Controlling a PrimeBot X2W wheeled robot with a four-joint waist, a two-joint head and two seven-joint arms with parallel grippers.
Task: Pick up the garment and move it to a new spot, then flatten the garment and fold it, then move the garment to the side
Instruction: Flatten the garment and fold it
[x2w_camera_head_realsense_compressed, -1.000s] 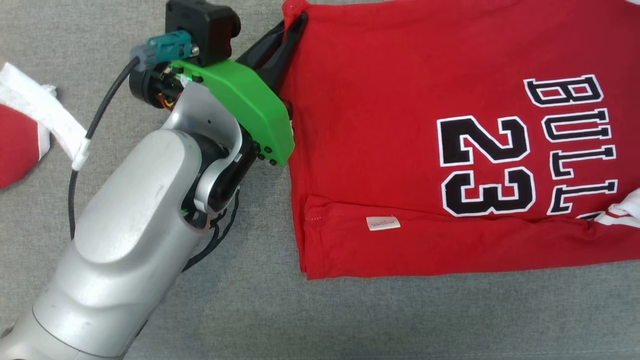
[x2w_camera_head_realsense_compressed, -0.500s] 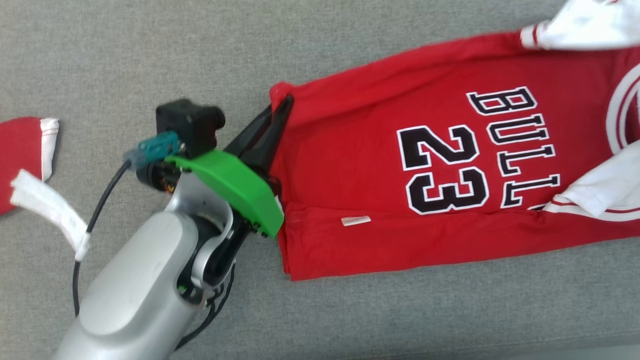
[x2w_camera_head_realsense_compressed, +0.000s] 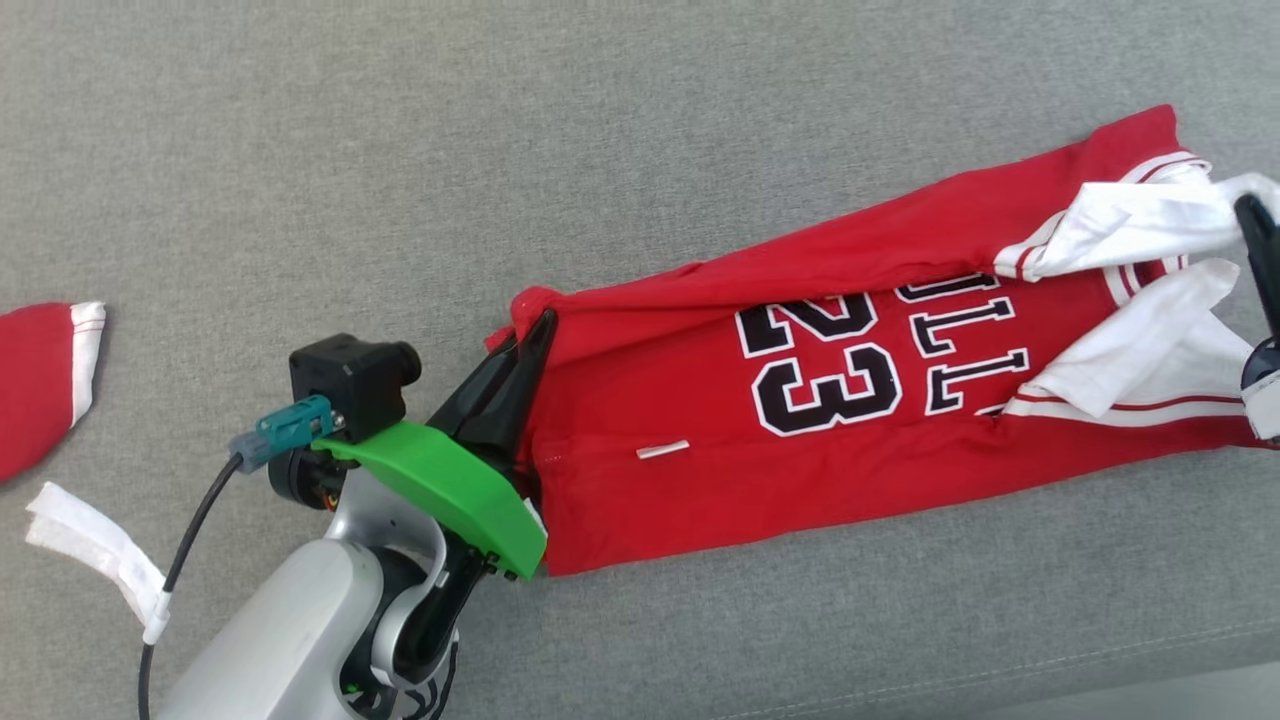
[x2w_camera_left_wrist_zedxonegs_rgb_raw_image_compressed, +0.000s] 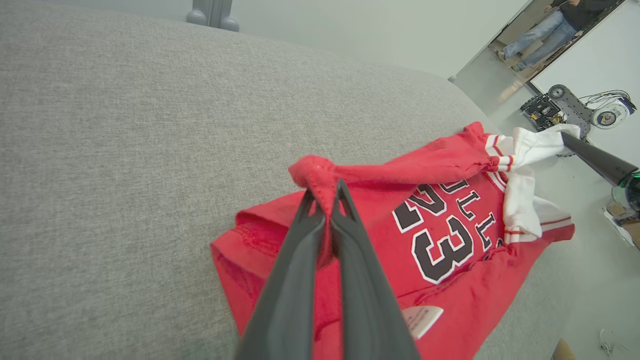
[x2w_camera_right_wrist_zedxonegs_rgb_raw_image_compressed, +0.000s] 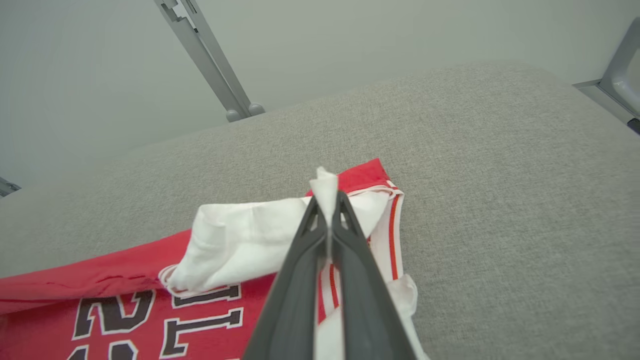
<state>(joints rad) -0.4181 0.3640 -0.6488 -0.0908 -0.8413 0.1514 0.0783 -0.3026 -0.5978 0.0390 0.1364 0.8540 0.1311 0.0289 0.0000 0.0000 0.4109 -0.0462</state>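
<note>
The red garment (x2w_camera_head_realsense_compressed: 620, 500) bears a black, white-edged number 23 (x2w_camera_head_realsense_compressed: 815, 370). At 3 o'clock of it stand the letters "LL" (x2w_camera_head_realsense_compressed: 965, 335) of a partly covered word. A white tag (x2w_camera_head_realsense_compressed: 662, 450) at 8 o'clock is unreadable.

The grey fabric surface (x2w_camera_head_realsense_compressed: 400, 150) carries the red jersey (x2w_camera_head_realsense_compressed: 700, 490) (printed 23) and, well apart at its left, 1 other red cloth (x2w_camera_head_realsense_compressed: 30, 390).

Garment (x2w_camera_head_realsense_compressed: 700, 480) lies on the cushion (x2w_camera_head_realsense_compressed: 500, 150), another cloth (x2w_camera_head_realsense_compressed: 35, 385) well left
</note>
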